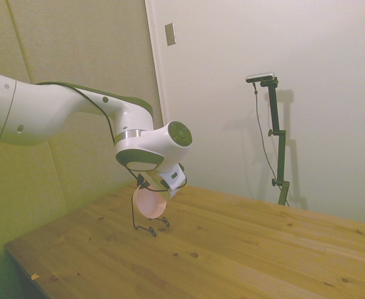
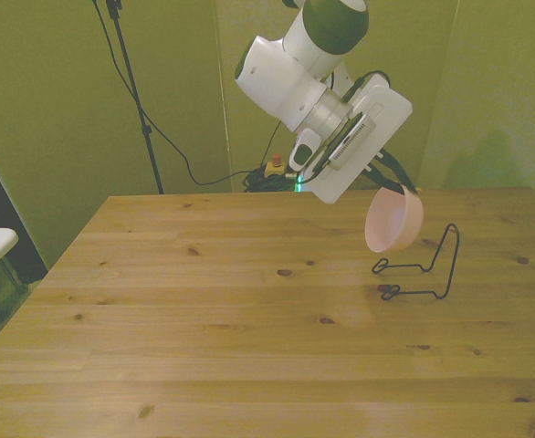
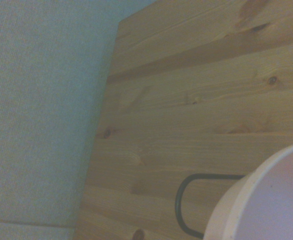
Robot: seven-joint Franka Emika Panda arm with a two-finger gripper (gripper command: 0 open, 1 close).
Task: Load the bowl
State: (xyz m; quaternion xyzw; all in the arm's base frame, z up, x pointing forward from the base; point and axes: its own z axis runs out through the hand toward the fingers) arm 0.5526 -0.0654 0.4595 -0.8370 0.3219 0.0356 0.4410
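The gripper [image 2: 397,185] carries the pink bowl [image 2: 393,222] by its rim, jaws closed on it, tilted on edge in the air just above the black wire rack [image 2: 423,269] near the table's [image 2: 204,347] far edge. To load it well, the robot should keep that tilt and lower the bowl between the rack's upright and its base loops before releasing. The front view shows the rack's full shape; the wrist view shows only one wire loop [image 3: 186,205] beside the bowl's rim [image 3: 246,200].

I am seeing one pink bowl [image 2: 393,222], one black wire rack [image 2: 423,266], and one wooden table [image 2: 204,319]; I am counting one of each and nothing more on it.
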